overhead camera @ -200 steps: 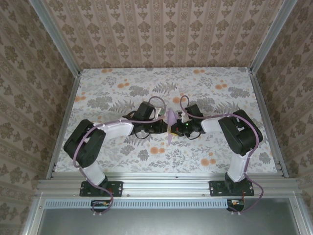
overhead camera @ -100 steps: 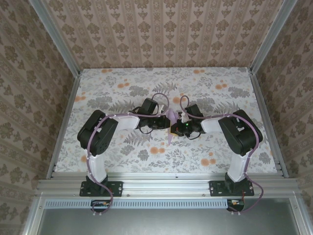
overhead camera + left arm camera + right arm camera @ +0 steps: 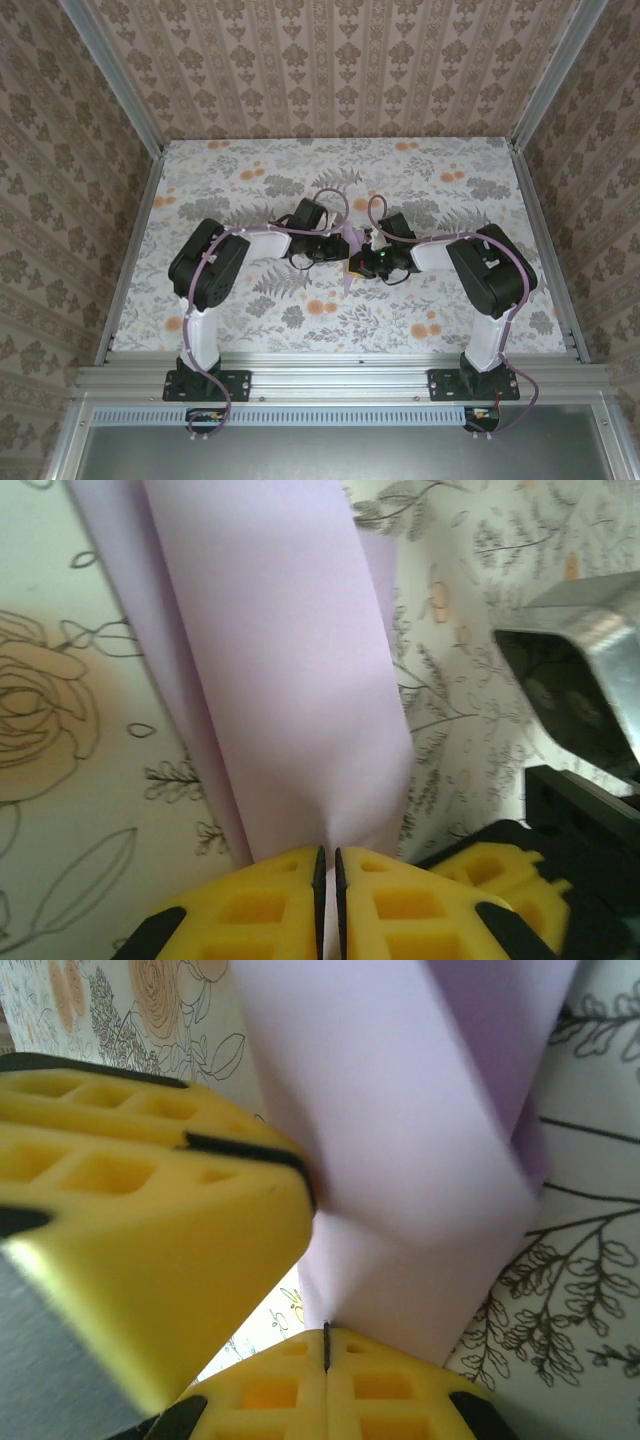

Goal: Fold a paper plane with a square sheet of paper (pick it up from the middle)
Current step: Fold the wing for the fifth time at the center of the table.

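Floral-print tabletop [image 3: 250,180], patterned walls [image 3: 340,70] on three sides.

Square sheet of paper [image 3: 349,240]: pale lilac, mid-table, lying on the table between the two wrists. It looks to be resting on the surface. It's already folded. The wrist views show at least two layers with a long crease, so a narrow panel rather than a flat square. No finished dart outline that I can make out.

Left gripper [image 3: 328,865]: yellow pads slightly apart, paper edge in the slit between them. Right gripper [image 3: 326,1345]: clamped on the paper from the opposite side. The two sets of fingers sit just beside each other, nearly touching.

Step, my read: mid-fold on the table, right arm holding while the left slides along to set a crease. Centre fold looks done, wings and nose don't. Roughly midway.

Next move calls for:
- One gripper acts as anchor.
- The other releases and re-grips a free layer further along to turn it over.

Risks:
- Tight clearance, so the fingers could collide.
- Thin paper, so it slips or tears if the arms pull out of sync.
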Robot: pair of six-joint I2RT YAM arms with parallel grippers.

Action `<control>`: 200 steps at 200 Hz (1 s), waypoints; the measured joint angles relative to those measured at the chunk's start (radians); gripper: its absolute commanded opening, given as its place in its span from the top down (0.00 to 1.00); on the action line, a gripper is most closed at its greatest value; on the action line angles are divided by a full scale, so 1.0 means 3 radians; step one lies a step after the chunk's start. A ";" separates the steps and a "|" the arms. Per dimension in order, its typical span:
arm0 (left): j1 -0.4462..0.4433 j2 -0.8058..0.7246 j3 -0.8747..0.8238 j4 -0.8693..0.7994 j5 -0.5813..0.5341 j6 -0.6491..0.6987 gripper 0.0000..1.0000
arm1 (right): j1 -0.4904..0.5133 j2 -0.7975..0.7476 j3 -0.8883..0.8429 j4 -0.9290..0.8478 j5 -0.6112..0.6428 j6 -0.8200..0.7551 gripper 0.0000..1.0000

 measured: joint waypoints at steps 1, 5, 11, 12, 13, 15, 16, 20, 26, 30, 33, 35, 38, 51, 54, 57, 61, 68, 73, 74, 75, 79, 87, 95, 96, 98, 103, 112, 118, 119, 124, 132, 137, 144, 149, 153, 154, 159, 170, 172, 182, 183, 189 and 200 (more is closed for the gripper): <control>0.0000 0.0006 0.0005 -0.0005 -0.0004 0.0000 0.86 | 0.0000 0.0000 0.0000 0.0000 0.0001 -0.0001 1.00; 0.0000 0.0020 0.0018 -0.0017 -0.0008 0.0001 0.86 | 0.0003 -0.0001 0.0000 -0.0001 0.0006 -0.0005 1.00; 0.0000 0.0029 0.0043 -0.0052 -0.0011 0.0003 0.86 | 0.0006 -0.0003 0.0000 -0.0003 0.0011 -0.0008 1.00; 0.0000 0.0029 0.0046 -0.0055 -0.0014 0.0004 0.86 | 0.0008 -0.0003 0.0000 -0.0003 0.0014 -0.0009 1.00; 0.0000 0.0029 0.0050 -0.0056 -0.0017 0.0005 0.86 | 0.0009 -0.0003 0.0000 -0.0004 0.0014 -0.0009 1.00; 0.0000 0.0032 0.0057 -0.0066 -0.0024 0.0010 0.86 | 0.0009 -0.0003 0.0000 -0.0004 0.0018 -0.0009 1.00; 0.0000 0.0033 0.0060 -0.0069 -0.0028 0.0010 0.86 | 0.0009 -0.0003 0.0000 -0.0004 0.0018 -0.0009 1.00; 0.0000 0.0036 0.0075 -0.0080 -0.0041 0.0013 0.86 | 0.0011 -0.0005 0.0000 -0.0006 0.0020 -0.0010 1.00; 0.0000 0.0039 0.0092 -0.0106 -0.0056 0.0017 0.86 | 0.0015 -0.0006 0.0000 -0.0009 0.0023 -0.0015 1.00; 0.0000 0.0042 0.0104 -0.0127 -0.0070 0.0023 0.86 | 0.0017 -0.0009 0.0000 -0.0011 0.0029 -0.0019 1.00; 0.0000 0.0042 0.0109 -0.0136 -0.0075 0.0024 0.86 | 0.0019 -0.0009 0.0000 -0.0011 0.0032 -0.0020 1.00; 0.0000 0.0042 0.0113 -0.0142 -0.0085 0.0027 0.86 | 0.0022 -0.0009 0.0000 -0.0013 0.0033 -0.0022 1.00; 0.0000 0.0042 0.0118 -0.0154 -0.0095 0.0029 0.86 | 0.0022 -0.0009 0.0001 -0.0013 0.0034 -0.0022 1.00; 0.0004 0.0043 0.0139 -0.0189 -0.0141 0.0046 0.86 | 0.0029 -0.0009 0.0001 -0.0013 0.0036 -0.0027 1.00; 0.0006 0.0048 0.0148 -0.0200 -0.0151 0.0050 0.86 | 0.0031 -0.0009 0.0001 -0.0014 0.0037 -0.0029 1.00; 0.0006 0.0051 0.0155 -0.0207 -0.0161 0.0050 0.86 | 0.0031 -0.0009 0.0001 -0.0014 0.0041 -0.0032 1.00; 0.0010 0.0057 0.0168 -0.0221 -0.0170 0.0052 0.86 | 0.0033 -0.0009 0.0001 -0.0014 0.0043 -0.0034 1.00; 0.0015 0.0067 0.0184 -0.0240 -0.0174 0.0053 0.86 | 0.0037 -0.0009 0.0001 -0.0015 0.0047 -0.0039 1.00; 0.0019 0.0074 0.0196 -0.0254 -0.0173 0.0056 0.86 | 0.0037 -0.0010 0.0001 -0.0015 0.0048 -0.0047 1.00; 0.0020 0.0075 0.0201 -0.0258 -0.0173 0.0056 0.86 | 0.0037 -0.0009 0.0001 -0.0015 0.0050 -0.0047 1.00; 0.0020 0.0076 0.0203 -0.0259 -0.0173 0.0056 0.86 | 0.0038 -0.0009 0.0001 -0.0015 0.0050 -0.0052 1.00; 0.0022 0.0080 0.0216 -0.0280 -0.0173 0.0058 0.86 | 0.0041 -0.0009 0.0003 -0.0015 0.0052 -0.0058 1.00; 0.0023 0.0089 0.0240 -0.0304 -0.0186 0.0061 0.86 | 0.0045 -0.0010 0.0005 -0.0019 0.0061 -0.0074 1.00; 0.0028 0.0102 0.0275 -0.0329 -0.0202 0.0064 0.86 | 0.0047 -0.0015 0.0009 -0.0031 0.0072 -0.0086 1.00; 0.0029 0.0104 0.0280 -0.0333 -0.0206 0.0064 0.86 | 0.0048 -0.0015 0.0009 -0.0031 0.0074 -0.0088 1.00; 0.0029 0.0108 0.0287 -0.0336 -0.0211 0.0065 0.86 | 0.0050 -0.0015 0.0009 -0.0034 0.0076 -0.0090 1.00; 0.0038 0.0122 0.0310 -0.0345 -0.0221 0.0071 0.86 | 0.0053 -0.0017 0.0009 -0.0038 0.0084 -0.0095 1.00; 0.0053 0.0146 0.0352 -0.0365 -0.0223 0.0075 0.86 | 0.0056 -0.0019 0.0011 -0.0048 0.0094 -0.0107 1.00; 0.0066 0.0167 0.0381 -0.0380 -0.0219 0.0076 0.86 | 0.0058 -0.0022 0.0011 -0.0051 0.0102 -0.0112 1.00; 0.0066 0.0168 0.0385 -0.0381 -0.0219 0.0076 0.86 | 0.0060 -0.0022 0.0011 -0.0052 0.0104 -0.0113 1.00; 0.0075 0.0183 0.0404 -0.0384 -0.0219 0.0078 0.86 | 0.0064 -0.0024 0.0011 -0.0052 0.0109 -0.0121 1.00; 0.0084 0.0202 0.0441 -0.0408 -0.0215 0.0086 0.86 | 0.0065 -0.0025 0.0015 -0.0065 0.0117 -0.0139 1.00; 0.0088 0.0215 0.0465 -0.0427 -0.0215 0.0090 0.86 | 0.0066 -0.0025 0.0018 -0.0071 0.0118 -0.0149 1.00; 0.0090 0.0234 0.0502 -0.0459 -0.0217 0.0100 0.86 | 0.0067 -0.0025 0.0024 -0.0079 0.0120 -0.0165 1.00; 0.0092 0.0248 0.0529 -0.0472 -0.0221 0.0104 0.86 | 0.0071 -0.0025 0.0027 -0.0085 0.0122 -0.0172 1.00; 0.0094 0.0259 0.0553 -0.0488 -0.0220 0.0112 0.86 | 0.0072 -0.0025 0.0031 -0.0090 0.0125 -0.0177 1.00; 0.0094 0.0261 0.0557 -0.0492 -0.0220 0.0113 0.86 | 0.0072 -0.0025 0.0031 -0.0092 0.0125 -0.0179 1.00; 0.0097 0.0276 0.0581 -0.0509 -0.0219 0.0118 0.86 | 0.0075 -0.0025 0.0033 -0.0094 0.0132 -0.0184 1.00; 0.0102 0.0300 0.0623 -0.0548 -0.0210 0.0128 0.86 | 0.0086 -0.0028 0.0038 -0.0102 0.0150 -0.0197 1.00; 0.0103 0.0305 0.0631 -0.0556 -0.0209 0.0131 0.86 | 0.0088 -0.0028 0.0039 -0.0102 0.0154 -0.0198 1.00; 0.0107 0.0318 0.0661 -0.0580 -0.0207 0.0140 0.85 | 0.0098 -0.0031 0.0041 -0.0103 0.0175 -0.0212 1.00; 0.0107 0.0320 0.0665 -0.0581 -0.0209 0.0142 0.85 | 0.0099 -0.0032 0.0041 -0.0103 0.0177 -0.0215 1.00; 0.0108 0.0328 0.0680 -0.0584 -0.0214 0.0150 0.85 | 0.0104 -0.0036 0.0041 -0.0106 0.0189 -0.0228 1.00; 0.0116 0.0362 0.0731 -0.0586 -0.0229 0.0160 0.86 | 0.0116 -0.0042 0.0041 -0.0114 0.0211 -0.0252 1.00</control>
